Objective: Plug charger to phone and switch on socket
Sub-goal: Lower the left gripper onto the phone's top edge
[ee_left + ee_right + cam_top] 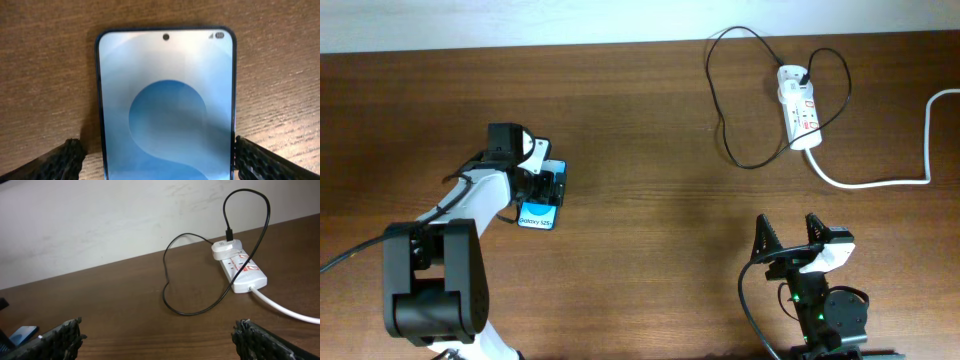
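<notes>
The socket (242,270) lies near the far edge of the table (115,310), toward its right side, with a white adapter (226,249) plugged into its far end. The charger (167,287) rises from that adapter, arcs back across the strip and sweeps in a wide loop over the wood (its plug tip cannot be made out). A thick white cord (285,309) runs off to the right edge. The phone (22,334) shows at the left edge. The right gripper (157,332) has its jaws spread wide, holding nothing.
</notes>
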Robot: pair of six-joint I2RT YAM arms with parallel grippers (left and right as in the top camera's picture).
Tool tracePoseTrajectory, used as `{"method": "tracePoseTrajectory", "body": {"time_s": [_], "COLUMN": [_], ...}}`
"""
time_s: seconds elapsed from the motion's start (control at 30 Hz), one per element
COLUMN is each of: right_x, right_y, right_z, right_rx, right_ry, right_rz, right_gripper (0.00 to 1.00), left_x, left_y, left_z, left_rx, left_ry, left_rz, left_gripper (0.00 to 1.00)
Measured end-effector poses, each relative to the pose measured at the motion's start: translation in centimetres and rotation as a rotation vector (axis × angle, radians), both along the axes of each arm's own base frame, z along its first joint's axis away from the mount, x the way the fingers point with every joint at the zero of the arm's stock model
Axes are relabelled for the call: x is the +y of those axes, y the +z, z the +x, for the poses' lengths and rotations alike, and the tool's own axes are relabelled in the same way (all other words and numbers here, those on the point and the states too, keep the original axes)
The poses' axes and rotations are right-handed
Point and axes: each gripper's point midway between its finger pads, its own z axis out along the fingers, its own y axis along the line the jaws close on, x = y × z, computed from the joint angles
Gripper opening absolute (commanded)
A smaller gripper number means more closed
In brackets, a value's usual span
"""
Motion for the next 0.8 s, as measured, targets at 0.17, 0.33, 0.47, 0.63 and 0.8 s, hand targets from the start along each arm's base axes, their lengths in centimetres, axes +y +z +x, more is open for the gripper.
{"method": "tracePoseTrajectory", "body": {"time_s": [0.17, 0.33, 0.47, 0.63, 0.8], "right_x": [0.0, 0.0, 0.0, 0.0, 0.0], "right_y": [0.0, 0.0, 0.0, 0.0, 0.0], "right_z": [0.0, 0.0, 0.0, 0.0, 0.0], "right_rx": [0.0, 0.0, 0.0, 0.0, 0.0], "right_ry": [0.0, 0.0, 0.0, 0.0, 0.0], "right_rz": [0.0, 0.0, 0.0, 0.0, 0.0], "right_gripper": [0.98, 0.98, 0.98, 0.98, 0.98], "left_x": [0.0, 0.1, 0.1, -0.2, -1.0], "left_y": [0.0, 0.0, 0.0, -0.1, -0.1], "left_z": [-0.2, -0.2, -0.3, -0.6, -0.7], "left_rx": [0.01, 0.011, 0.017, 0.026, 0.029], "left_ry": [0.001, 0.001, 0.001, -0.012, -0.033], "left_rz": [0.003, 0.003, 0.006, 0.023, 0.033], "left_gripper": [0.99, 0.99, 0.99, 0.99, 0.99]}}
